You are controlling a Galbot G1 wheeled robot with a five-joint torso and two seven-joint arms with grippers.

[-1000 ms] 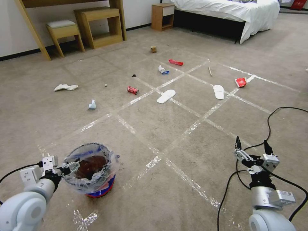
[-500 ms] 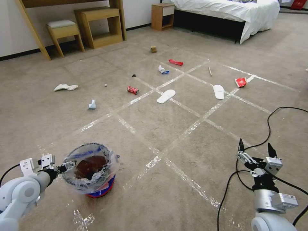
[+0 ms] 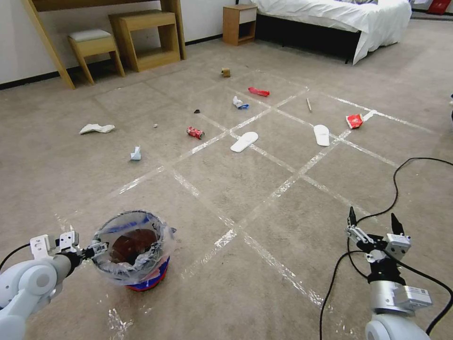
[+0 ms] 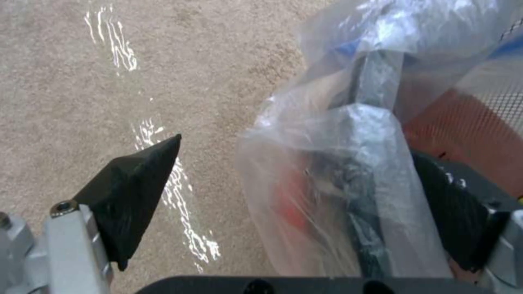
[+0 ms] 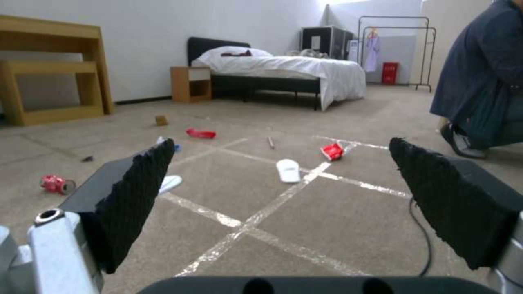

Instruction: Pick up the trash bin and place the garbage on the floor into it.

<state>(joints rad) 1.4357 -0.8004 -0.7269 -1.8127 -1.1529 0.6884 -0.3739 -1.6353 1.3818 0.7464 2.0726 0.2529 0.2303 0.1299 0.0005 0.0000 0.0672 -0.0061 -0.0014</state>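
1. One trash bin [image 3: 134, 250] stands on the floor [image 3: 245, 198], lined with a crinkled clear bag.
2. Beyond the trash bin the garbage lies scattered: two white slippers [image 3: 244, 141] [image 3: 322, 134], one crushed red can [image 3: 195, 132], two red wrappers [image 3: 259, 91] [image 3: 354, 121], one tan box [image 3: 226, 72], one thin stick [image 3: 309, 104], one black scrap [image 3: 197, 111], and three pale crumpled pieces [image 3: 96, 128] [image 3: 136, 153] [image 3: 239, 103].
3. The left arm reaches in low beside the trash bin, its left hand [image 3: 94, 249] at the rim on the side nearest that arm.
4. In the left wrist view the left hand [image 4: 305, 196] is spread wide, straddling the bagged rim: one finger [image 4: 136, 179] outside over carpet, the other behind the plastic; not clenched.
5. The right arm stands upright, well apart from the trash bin, its right hand [image 3: 373, 224] pointing forward, fingers wide apart and holding nothing, beside a black cable [image 3: 401, 189].
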